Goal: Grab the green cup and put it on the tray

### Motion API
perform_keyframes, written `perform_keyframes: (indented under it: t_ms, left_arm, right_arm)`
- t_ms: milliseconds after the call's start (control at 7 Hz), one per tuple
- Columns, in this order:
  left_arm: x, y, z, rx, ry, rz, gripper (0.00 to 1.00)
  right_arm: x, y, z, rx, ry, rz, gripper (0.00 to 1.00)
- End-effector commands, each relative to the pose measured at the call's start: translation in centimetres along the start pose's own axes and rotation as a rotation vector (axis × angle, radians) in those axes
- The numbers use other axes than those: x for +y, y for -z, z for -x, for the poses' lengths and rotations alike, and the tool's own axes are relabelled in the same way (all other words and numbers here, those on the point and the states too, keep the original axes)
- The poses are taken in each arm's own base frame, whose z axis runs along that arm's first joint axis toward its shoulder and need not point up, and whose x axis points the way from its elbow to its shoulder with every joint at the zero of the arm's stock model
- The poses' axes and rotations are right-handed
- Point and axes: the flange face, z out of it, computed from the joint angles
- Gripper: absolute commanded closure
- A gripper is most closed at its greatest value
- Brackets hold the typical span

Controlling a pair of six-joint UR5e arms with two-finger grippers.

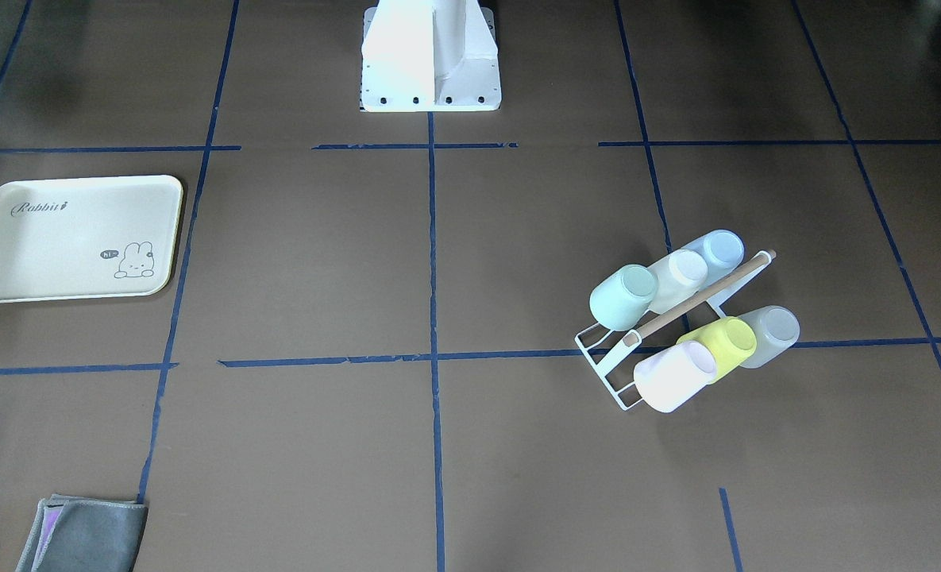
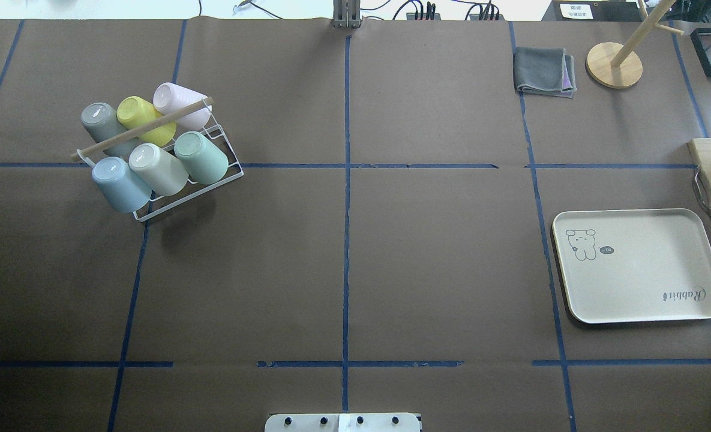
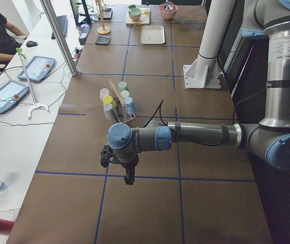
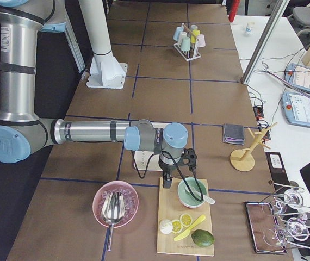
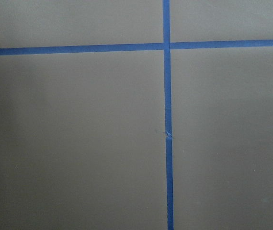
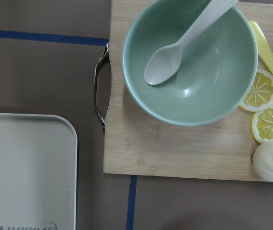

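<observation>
Left tool (image 3: 128,178) and right tool (image 4: 167,182): empty, whether open or closed cannot be told; green cup (image 2: 202,159) leans bottom-up in rack (image 2: 145,128), 3 o'clock end overhead; tray (image 2: 637,282) well apart; probably light, stiff, slippery plastic; grip across the side wall.

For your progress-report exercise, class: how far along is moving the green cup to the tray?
Done: nothing; the green cup sits in the rack and the tray holds nothing. In hand: nothing; the left tool hangs over bare table, the right tool near the cutting board. Left: grasp, lift, carry, place.
</observation>
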Motion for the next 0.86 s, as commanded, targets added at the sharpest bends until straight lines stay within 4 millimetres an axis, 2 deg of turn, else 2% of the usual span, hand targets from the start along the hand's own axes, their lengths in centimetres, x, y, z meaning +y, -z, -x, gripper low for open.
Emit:
perform_keyframes:
  t_ms: [0, 571, 714]
  left_arm:
    - [0.3, 0.4, -0.5, -0.020, -0.001, 0.010, 0.00]
    - [0.3, 2.0, -2.1, -0.021, -0.021, -0.015, 0.00]
    - [0.7, 1.7, -2.0, -0.021, -0.018, -0.010, 0.00]
  right_arm:
    - [-0.1, 0.1, 0.0, 0.004, 0.000, -0.001, 0.00]
    - [0.1, 0.2, 0.2, -0.003, 0.002, -0.004, 0.00]
    - [0.1, 0.2, 0.2, -0.005, 0.001, -0.003, 0.00]
